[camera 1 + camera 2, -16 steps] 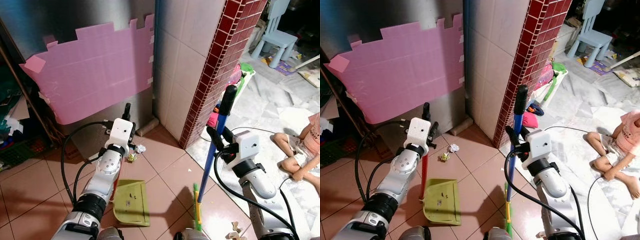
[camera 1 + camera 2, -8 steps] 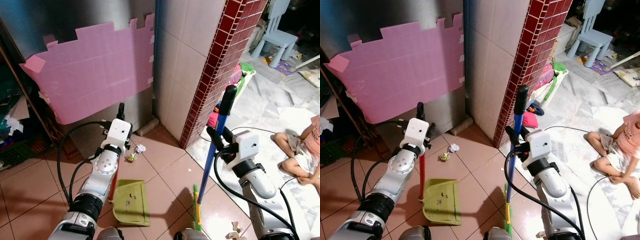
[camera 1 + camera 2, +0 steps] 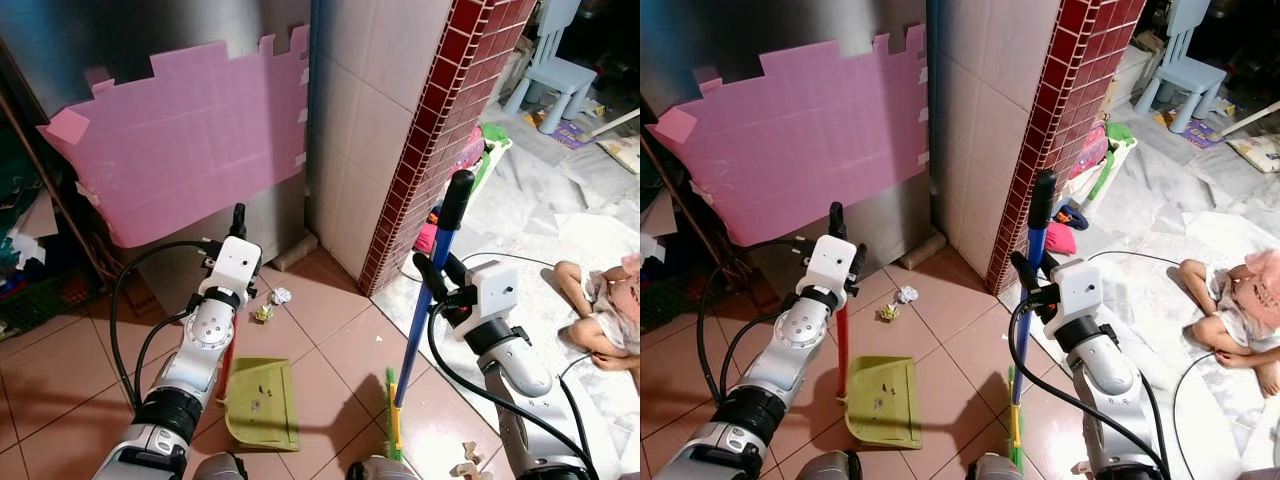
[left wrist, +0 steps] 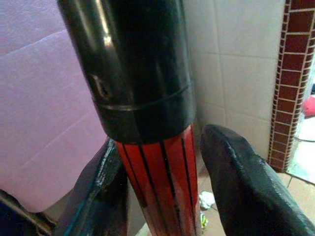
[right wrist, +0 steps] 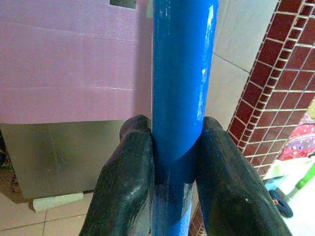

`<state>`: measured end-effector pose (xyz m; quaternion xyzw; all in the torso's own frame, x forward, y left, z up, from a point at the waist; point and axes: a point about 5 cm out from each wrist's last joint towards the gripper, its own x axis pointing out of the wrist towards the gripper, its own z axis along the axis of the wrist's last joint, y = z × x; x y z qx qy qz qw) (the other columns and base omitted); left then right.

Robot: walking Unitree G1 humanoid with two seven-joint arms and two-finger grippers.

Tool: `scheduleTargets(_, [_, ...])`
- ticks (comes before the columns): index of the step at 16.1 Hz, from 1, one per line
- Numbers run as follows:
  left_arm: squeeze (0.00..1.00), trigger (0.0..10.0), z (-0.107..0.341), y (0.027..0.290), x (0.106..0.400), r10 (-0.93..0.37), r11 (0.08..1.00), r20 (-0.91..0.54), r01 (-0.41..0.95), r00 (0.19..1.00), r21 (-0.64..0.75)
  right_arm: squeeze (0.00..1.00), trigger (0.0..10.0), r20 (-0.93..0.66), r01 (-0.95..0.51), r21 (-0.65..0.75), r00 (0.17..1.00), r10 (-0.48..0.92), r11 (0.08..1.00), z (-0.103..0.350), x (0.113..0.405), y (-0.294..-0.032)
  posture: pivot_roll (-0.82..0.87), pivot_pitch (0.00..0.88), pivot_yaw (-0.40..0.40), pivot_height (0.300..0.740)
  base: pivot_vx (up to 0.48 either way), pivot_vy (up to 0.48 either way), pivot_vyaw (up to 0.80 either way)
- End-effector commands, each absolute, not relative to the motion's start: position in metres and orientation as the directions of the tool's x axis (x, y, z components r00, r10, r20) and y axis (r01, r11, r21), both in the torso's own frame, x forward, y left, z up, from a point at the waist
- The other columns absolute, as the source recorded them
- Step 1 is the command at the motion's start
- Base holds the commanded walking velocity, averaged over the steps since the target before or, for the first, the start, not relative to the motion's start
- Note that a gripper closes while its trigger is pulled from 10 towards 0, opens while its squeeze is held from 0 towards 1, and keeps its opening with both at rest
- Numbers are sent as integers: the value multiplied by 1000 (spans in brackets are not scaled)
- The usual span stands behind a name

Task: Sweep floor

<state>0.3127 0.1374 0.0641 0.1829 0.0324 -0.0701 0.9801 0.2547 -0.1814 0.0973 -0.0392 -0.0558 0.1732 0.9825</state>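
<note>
My left gripper [image 3: 236,242] is shut on the red, black-capped handle [image 4: 157,187] of a green dustpan [image 3: 262,403], which stands upright on the pink floor tiles with a few crumbs in it. Just beyond the pan lie a white crumpled paper [image 3: 282,296] and a yellow-green wrapper [image 3: 264,314]. On the other side, my right gripper [image 3: 438,285] is shut on the blue handle [image 5: 179,98] of a broom. The broom's green head [image 3: 393,412] rests on the floor right of the dustpan.
A pink foam mat [image 3: 190,140] covers a steel panel ahead. A white tiled wall and a red brick pillar [image 3: 430,150] stand at centre. A person [image 3: 605,320] sits on the floor at right, beyond cables. Paper scraps [image 3: 468,458] lie near my right arm. A blue chair [image 3: 555,70] stands far right.
My left gripper has moved slightly left and farther away with the dustpan handle. The person at right has bent forward. The right arm and broom have stayed put.
</note>
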Motion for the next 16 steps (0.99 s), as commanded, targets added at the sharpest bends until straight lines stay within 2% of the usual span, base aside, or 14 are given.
scheduleTargets(1, [761,10000,66,134,312,-138,925,-81,157,987,345,0,10000,159,-335,-119,923,351,935,114,259,-181,-189,60,-50,740,0,0,0])
scheduleTargets(2, [827,10000,66,134,311,-142,926,-81,161,987,342,0,10000,160,-335,-118,922,351,935,114,259,-181,-188,60,-49,740,0,0,0])
scheduleTargets(3, [1000,10000,64,133,310,-142,924,-94,166,985,345,0,10000,161,-335,-118,923,351,935,114,260,-181,-188,61,-49,740,0,0,0])
scheduleTargets(5, [988,10000,59,132,307,-137,917,-118,171,984,361,0,10000,160,-335,-118,923,351,935,114,259,-181,-187,61,-49,740,0,0,0])
scheduleTargets(6, [369,10000,59,132,307,-138,914,-123,174,983,367,0,10000,160,-334,-118,923,350,935,114,259,-181,-186,60,-49,740,0,0,0])
scheduleTargets(7, [0,10000,59,132,308,-135,911,-125,173,983,375,0,10000,160,-334,-118,923,350,935,114,260,-181,-187,59,-49,740,0,0,0])
scheduleTargets(8, [0,10000,60,131,307,-150,917,-125,185,981,354,0,10000,160,-338,-113,922,353,934,114,260,-180,-187,58,-49,740,0,0,0])
scheduleTargets(9, [1000,10000,61,129,306,-169,921,-117,200,979,335,0,10000,160,-349,-102,919,361,932,114,260,-179,-186,58,-49,740,0,0,0])
scheduleTargets(15, [980,10000,62,129,305,-136,905,-106,167,985,390,0,10000,162,-341,-114,921,356,933,114,261,-180,-185,54,-50,740,0,0,0])
scheduleTargets(16, [0,10000,62,130,305,-124,905,-107,157,986,395,0,10000,162,-340,-114,921,355,933,114,261,-180,-186,54,-50,740,0,0,0])
